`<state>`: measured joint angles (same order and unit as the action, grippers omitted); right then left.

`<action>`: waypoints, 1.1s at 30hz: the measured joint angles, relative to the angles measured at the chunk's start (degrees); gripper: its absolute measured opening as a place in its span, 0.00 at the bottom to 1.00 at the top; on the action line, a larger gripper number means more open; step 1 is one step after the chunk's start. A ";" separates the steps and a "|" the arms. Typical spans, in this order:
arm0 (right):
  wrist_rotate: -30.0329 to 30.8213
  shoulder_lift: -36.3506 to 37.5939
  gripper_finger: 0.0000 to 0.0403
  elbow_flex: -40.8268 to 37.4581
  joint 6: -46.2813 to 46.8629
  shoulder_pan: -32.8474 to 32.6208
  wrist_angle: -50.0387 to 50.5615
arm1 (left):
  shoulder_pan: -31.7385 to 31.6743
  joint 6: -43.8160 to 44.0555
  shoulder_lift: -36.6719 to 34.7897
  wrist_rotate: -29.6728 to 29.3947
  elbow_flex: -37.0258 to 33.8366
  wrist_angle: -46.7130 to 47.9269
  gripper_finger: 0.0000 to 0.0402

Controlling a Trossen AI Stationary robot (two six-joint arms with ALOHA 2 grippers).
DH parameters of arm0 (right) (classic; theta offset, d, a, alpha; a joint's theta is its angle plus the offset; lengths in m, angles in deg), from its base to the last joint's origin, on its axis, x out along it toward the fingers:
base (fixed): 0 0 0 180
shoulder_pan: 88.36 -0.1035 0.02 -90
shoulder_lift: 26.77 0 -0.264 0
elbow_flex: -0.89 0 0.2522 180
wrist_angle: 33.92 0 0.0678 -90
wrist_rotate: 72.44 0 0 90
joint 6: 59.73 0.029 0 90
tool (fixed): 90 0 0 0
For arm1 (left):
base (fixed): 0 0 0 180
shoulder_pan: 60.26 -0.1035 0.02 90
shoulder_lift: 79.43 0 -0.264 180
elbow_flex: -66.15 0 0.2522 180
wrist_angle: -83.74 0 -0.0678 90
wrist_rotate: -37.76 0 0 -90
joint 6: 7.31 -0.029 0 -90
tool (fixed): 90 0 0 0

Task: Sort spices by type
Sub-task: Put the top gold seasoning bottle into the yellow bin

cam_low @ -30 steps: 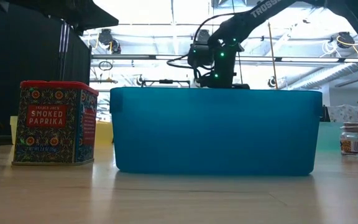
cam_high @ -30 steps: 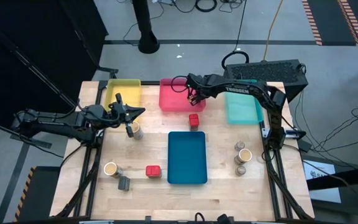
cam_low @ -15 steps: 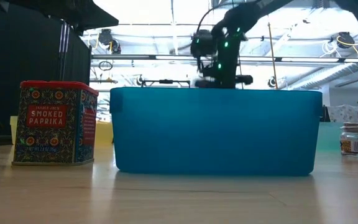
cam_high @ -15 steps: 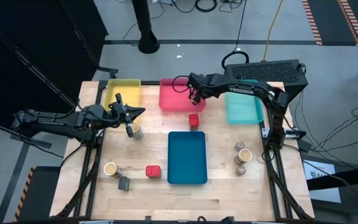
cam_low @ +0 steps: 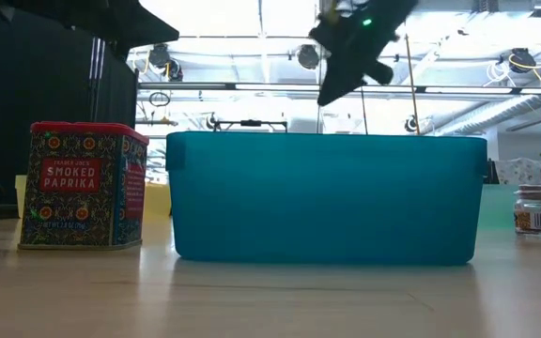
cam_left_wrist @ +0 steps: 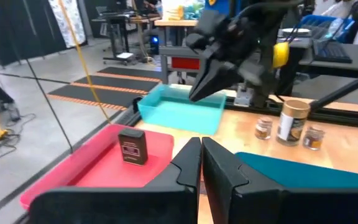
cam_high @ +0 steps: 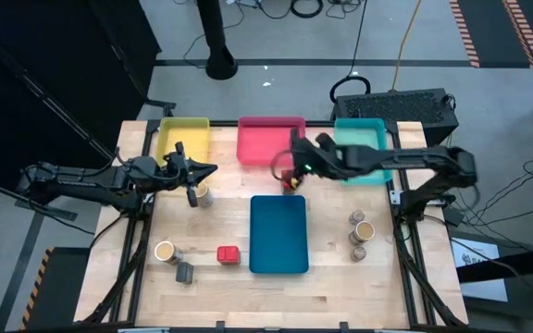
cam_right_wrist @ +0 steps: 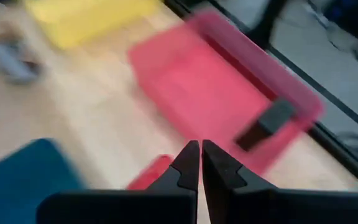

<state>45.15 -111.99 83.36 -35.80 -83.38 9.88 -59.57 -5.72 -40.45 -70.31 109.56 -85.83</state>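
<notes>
Spice tin [cam_high: 289,178], red, sits on the desk just below the right end effector [cam_high: 294,169], whose fingers are closed and empty; left end effector [cam_high: 195,181], also closed, waits farther off.

We see open wood between the yellow tray [cam_high: 183,140] and the blue tray [cam_high: 278,233], broken only by the left gripper [cam_high: 195,178] hanging beside a tan jar [cam_high: 203,194]. Front left is crowded: another tan jar [cam_high: 164,251], a dark grey box [cam_high: 185,272] and a red box [cam_high: 228,254] sit near each other. The right gripper [cam_high: 293,170], fingers together, blocks the gap between the pink tray [cam_high: 268,145] and the blue tray, over a red box there. A dark box [cam_left_wrist: 132,146] stands in the pink tray. Right of the blue tray, a jar cluster [cam_high: 361,231] narrows the passage; the teal tray [cam_high: 366,157] lies behind.
</notes>
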 joint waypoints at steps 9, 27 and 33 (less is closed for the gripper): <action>-10.05 12.93 0.00 -23.88 -11.66 -6.38 -33.10 | 1.65 4.14 0.00 0.24 -0.04 -1.05 0.06; -14.51 14.74 0.00 -27.06 -27.19 -6.21 -49.01 | 9.23 9.90 9.70 -0.08 -0.07 -17.11 0.06; -14.49 14.76 0.00 -24.52 -27.88 -6.10 -48.01 | 10.01 10.11 14.64 -0.61 0.41 -23.43 0.06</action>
<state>30.66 -97.23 58.84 -63.68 -89.48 -38.12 -49.56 4.39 -25.81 -70.92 109.97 -109.26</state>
